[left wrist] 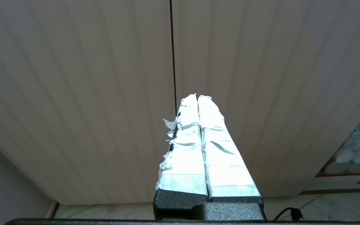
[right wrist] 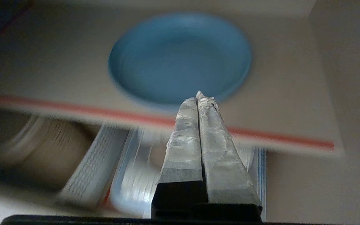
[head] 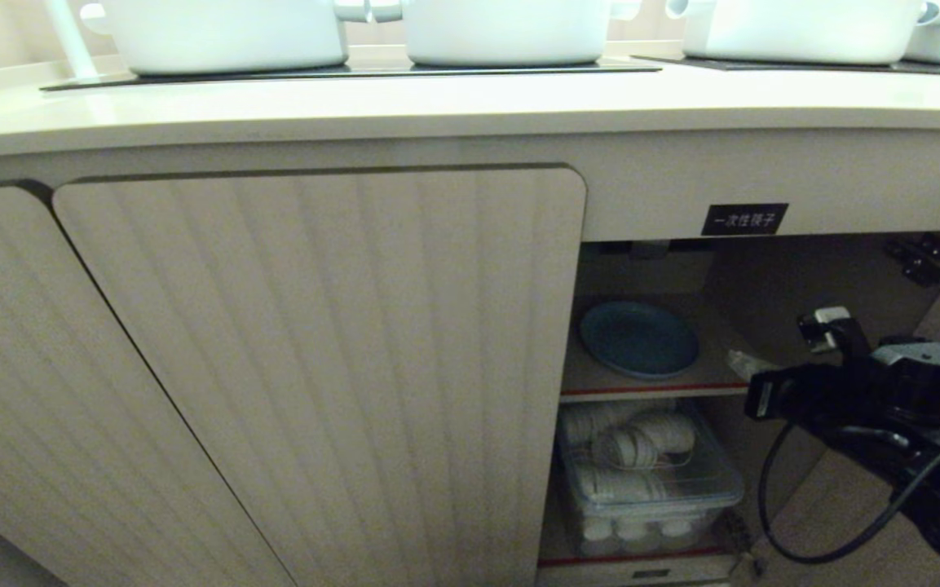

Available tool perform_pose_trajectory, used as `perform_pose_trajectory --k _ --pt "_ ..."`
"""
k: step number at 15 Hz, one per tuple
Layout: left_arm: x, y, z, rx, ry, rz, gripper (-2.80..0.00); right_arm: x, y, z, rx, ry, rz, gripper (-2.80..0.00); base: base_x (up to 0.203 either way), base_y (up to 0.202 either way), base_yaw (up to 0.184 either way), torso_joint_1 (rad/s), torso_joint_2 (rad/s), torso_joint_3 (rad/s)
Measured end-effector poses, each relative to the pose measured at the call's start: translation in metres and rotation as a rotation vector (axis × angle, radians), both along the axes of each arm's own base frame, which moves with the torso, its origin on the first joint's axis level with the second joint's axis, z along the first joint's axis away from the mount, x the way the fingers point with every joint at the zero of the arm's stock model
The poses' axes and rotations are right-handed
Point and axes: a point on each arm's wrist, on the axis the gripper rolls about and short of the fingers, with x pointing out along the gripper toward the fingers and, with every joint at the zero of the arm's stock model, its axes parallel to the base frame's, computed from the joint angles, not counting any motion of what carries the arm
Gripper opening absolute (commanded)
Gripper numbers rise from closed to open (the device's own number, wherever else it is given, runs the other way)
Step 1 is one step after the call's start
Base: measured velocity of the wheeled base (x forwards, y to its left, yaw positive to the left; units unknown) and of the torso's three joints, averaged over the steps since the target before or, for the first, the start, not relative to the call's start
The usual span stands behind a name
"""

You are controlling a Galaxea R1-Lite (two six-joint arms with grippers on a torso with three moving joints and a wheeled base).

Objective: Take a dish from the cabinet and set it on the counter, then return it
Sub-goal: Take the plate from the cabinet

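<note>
From my head camera, the four white enamel pots (head: 502, 33) on the cream-beige worktop (head: 437, 106) are cut off by the top edge, so I see only their lower bodies. My black right arm (head: 885, 399) runs out of frame at the right edge. The clear plastic bin of white cups (head: 649, 481) on the lower shelf is partly hidden behind the ribbed beige cabinet door (head: 339, 367). In my right wrist view everything below the red-edged shelf (right wrist: 261, 137) is smeared, but I can still make out the clear bin there.
</note>
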Motion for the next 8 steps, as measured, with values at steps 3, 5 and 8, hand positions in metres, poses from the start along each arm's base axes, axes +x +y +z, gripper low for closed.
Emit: perform_pose_trajectory --k 3,5,8 --pt "0.000 0.000 0.000 0.000 0.000 0.000 -2.80 0.016 0.000 -0.009 0.003 -0.012 -0.005 -2.80 0.000 0.000 0.000 0.000 0.00 0.000" --pt "0.000 0.000 0.000 0.000 0.000 0.000 -2.80 0.022 0.001 -0.013 0.002 0.005 -0.004 -2.80 0.000 0.000 0.000 0.000 0.00 0.000" --pt "0.000 0.000 0.000 0.000 0.000 0.000 -2.80 0.031 0.001 -0.012 0.004 0.005 -0.003 -2.80 0.000 0.000 0.000 0.000 0.00 0.000"
